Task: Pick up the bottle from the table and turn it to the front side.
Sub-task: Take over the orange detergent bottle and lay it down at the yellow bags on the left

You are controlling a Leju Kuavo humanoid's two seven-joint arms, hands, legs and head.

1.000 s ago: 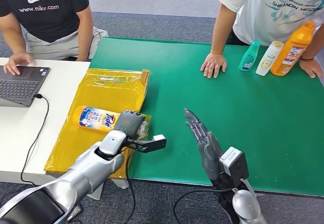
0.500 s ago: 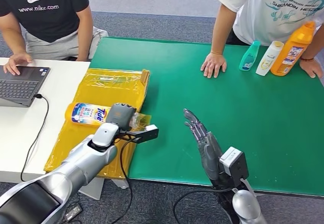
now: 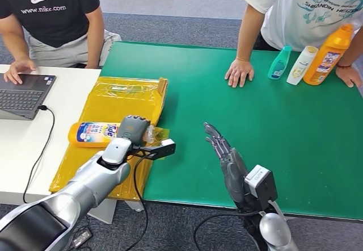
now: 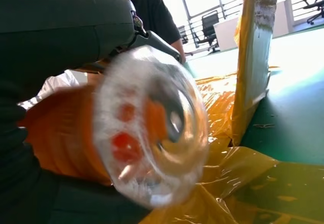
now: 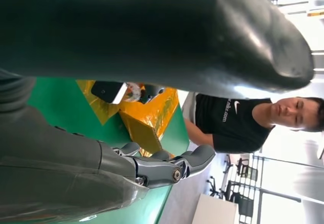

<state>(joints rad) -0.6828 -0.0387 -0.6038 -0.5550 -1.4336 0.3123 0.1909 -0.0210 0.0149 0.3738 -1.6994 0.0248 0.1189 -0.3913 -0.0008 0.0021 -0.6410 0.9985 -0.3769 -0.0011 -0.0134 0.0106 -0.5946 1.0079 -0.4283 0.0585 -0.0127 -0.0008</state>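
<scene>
The left hand (image 3: pixel 133 129) wraps the bottle (image 3: pixel 92 132) near its clear cap end, a hold that should let the wrist roll the label round. The bottle lies on its side over the yellow-taped box (image 3: pixel 119 100), base toward nine o'clock, label partly showing. The right hand (image 3: pixel 224 154) hovers over the green table (image 3: pixel 265 126) at five o'clock, fingers straight and apart, holding nothing

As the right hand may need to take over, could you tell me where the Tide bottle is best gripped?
Grip the Tide bottle round its orange body, near the end away from the cap. It lies on its side on the yellow-taped box, and the left hand covers the clear cap end. Come from above, fingers across its width; the round body would roll under a sideways push.
</scene>
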